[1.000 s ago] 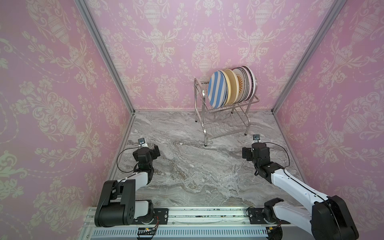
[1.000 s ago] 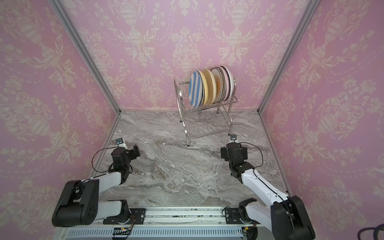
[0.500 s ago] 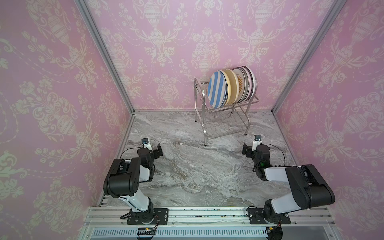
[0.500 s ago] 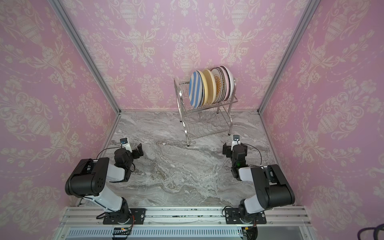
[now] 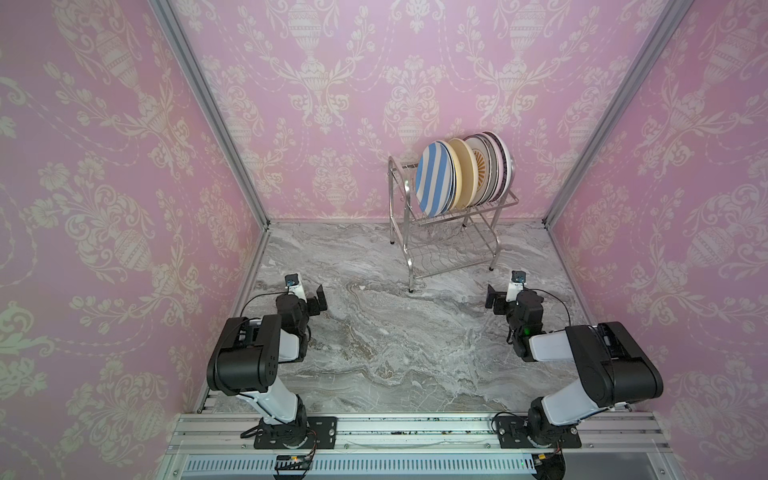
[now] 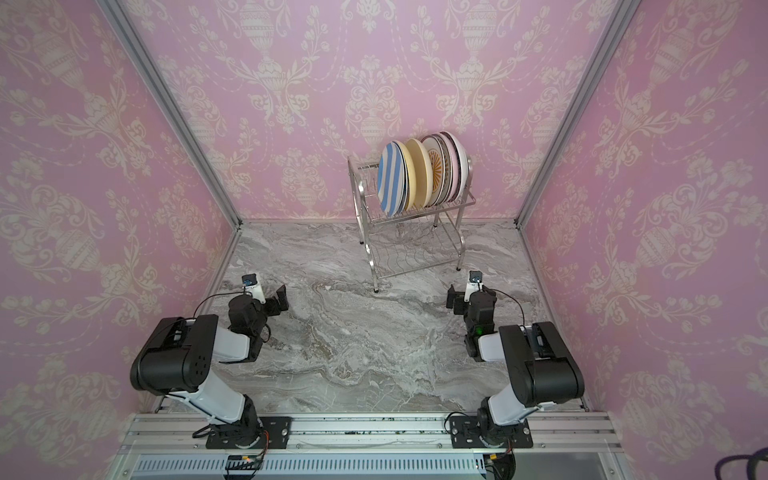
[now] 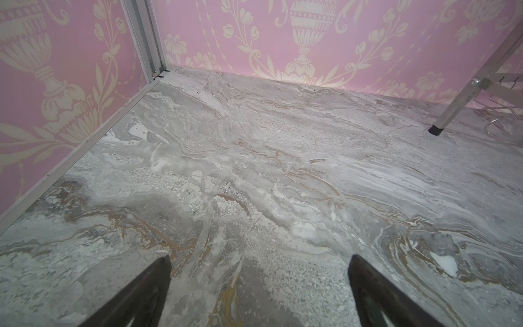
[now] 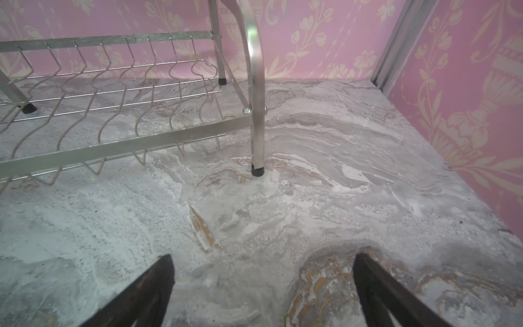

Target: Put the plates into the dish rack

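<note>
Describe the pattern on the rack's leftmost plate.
The leftmost plate has blue-and-cream stripes, clearest in a top view.

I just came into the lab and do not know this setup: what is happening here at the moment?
Two robot arms are almost still in front of a dish rack with plates in it, and nothing is being loaded. The plates stand on edge in a row high in the dish rack; its lower tier holds nothing. No plate lies on the marble table. The left gripper and the right gripper are both open and empty, low over the table.
</note>
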You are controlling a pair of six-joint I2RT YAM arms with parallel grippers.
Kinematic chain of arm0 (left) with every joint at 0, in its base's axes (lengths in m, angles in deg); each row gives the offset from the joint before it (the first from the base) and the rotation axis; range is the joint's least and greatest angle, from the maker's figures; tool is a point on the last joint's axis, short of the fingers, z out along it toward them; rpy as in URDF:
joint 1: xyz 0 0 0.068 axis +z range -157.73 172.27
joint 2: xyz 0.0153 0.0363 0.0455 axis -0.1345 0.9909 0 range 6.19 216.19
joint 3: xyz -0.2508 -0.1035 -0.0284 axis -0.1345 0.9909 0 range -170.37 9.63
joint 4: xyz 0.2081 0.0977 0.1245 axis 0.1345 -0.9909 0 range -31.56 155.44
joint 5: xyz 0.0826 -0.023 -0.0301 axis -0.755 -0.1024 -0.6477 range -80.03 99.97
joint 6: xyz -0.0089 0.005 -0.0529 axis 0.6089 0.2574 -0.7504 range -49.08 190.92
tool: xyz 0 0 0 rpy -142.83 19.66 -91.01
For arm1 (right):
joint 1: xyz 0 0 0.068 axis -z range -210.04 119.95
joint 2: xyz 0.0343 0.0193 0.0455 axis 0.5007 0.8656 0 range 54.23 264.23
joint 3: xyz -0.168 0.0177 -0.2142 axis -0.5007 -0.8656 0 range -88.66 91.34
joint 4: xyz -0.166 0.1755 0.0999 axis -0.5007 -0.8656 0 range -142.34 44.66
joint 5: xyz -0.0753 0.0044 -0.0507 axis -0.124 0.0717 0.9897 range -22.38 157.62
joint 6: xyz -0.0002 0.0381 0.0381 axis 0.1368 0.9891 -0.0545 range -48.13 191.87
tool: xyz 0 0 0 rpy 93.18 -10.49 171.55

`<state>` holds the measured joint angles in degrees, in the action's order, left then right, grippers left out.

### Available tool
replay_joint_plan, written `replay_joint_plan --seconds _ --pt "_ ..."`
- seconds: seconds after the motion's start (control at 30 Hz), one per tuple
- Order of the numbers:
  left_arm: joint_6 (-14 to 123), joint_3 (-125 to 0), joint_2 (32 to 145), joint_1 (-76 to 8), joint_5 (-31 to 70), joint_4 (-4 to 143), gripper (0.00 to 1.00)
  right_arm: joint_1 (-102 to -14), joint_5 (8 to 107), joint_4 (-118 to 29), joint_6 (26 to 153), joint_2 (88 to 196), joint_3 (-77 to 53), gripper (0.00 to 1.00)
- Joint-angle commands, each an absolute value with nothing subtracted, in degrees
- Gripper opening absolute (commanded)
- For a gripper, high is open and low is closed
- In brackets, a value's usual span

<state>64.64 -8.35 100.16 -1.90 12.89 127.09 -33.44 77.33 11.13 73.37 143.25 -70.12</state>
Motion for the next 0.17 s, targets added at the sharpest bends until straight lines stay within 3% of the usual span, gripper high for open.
replay_joint_plan --seconds 0.0,0.13 --pt "66.44 -9.36 100.4 -1.71 14.37 126.53 0.99 -33.74 76.44 12.05 73.25 142.99 -69.24 1.0" --pt "66.51 -9.41 100.34 -1.71 14.41 126.53 0.99 -33.74 76.44 12.01 73.32 142.94 -69.3 1.0"
